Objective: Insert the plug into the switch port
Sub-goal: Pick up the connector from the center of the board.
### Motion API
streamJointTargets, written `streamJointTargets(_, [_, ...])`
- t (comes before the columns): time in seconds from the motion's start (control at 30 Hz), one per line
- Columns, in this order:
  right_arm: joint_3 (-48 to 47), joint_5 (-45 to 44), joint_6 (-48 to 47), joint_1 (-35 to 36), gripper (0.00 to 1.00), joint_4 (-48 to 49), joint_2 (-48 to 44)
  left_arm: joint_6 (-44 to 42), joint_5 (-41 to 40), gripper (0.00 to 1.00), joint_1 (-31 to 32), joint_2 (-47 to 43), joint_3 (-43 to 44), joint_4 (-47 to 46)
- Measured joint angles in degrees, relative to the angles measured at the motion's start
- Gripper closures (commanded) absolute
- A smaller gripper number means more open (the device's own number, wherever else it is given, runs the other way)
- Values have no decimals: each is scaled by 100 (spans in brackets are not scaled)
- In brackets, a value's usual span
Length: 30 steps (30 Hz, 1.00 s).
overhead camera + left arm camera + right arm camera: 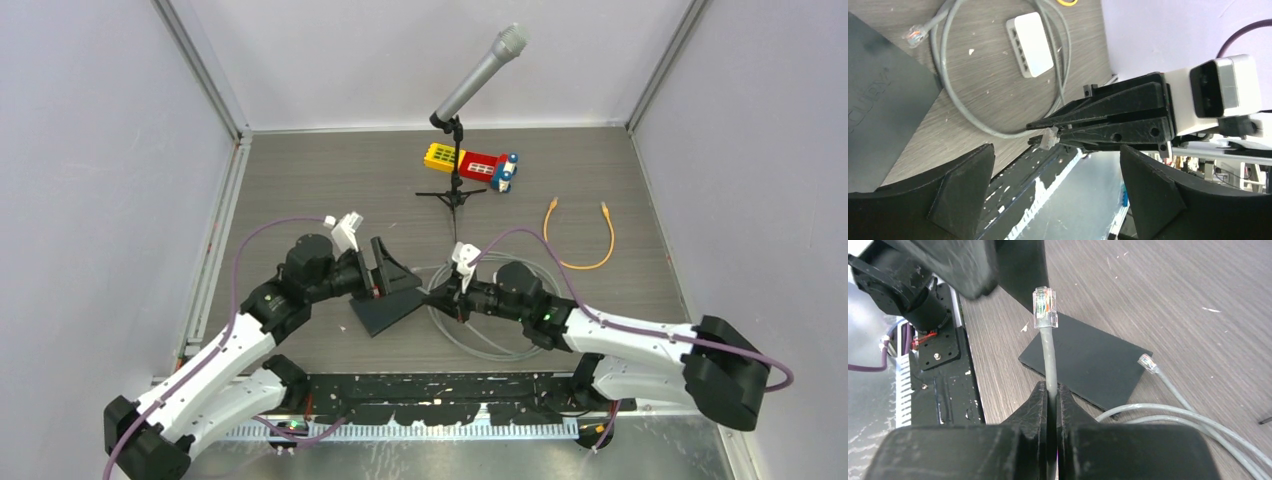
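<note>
My right gripper [1052,390] is shut on a grey cable [1049,352], a short way below its clear plug [1045,307], which sticks up past the fingertips. In the left wrist view the same plug [1049,138] pokes out of the right gripper's black fingers [1108,117], held above the table. My left gripper [1055,167] faces it, open wide, with nothing between its fingers. The white switch [1030,44] lies flat inside the cable's loop, ports facing sideways. The cable's other plug [914,34] rests on the table. In the top view both grippers, left [385,268] and right [437,295], meet mid-table; the switch is hidden there.
A black mat [385,312] lies under the left gripper. A microphone on a small stand [455,150] is behind, with a toy of coloured bricks [470,163] and an orange cable [580,235] at the back right. The grey cable coils [480,335] under the right arm.
</note>
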State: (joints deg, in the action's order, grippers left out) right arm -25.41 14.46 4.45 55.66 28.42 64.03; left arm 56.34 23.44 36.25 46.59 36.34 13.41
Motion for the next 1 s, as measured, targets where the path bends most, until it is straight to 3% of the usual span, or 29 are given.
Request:
streamJointTargets(0.33, [-490, -289, 26, 0, 100, -2020, -2448, -896, -1217, 0, 0, -1029, 1384, 1191])
streamJointTargets(0.57, [-1069, -254, 9, 0, 100, -2962, -4092, -1563, -1950, 0, 0, -1248, 1384, 1777])
streamJointTargets(1.0, [-2175, -170, -695, 0, 99, -4389, -4723, -2319, -2057, 0, 0, -452, 798, 1497])
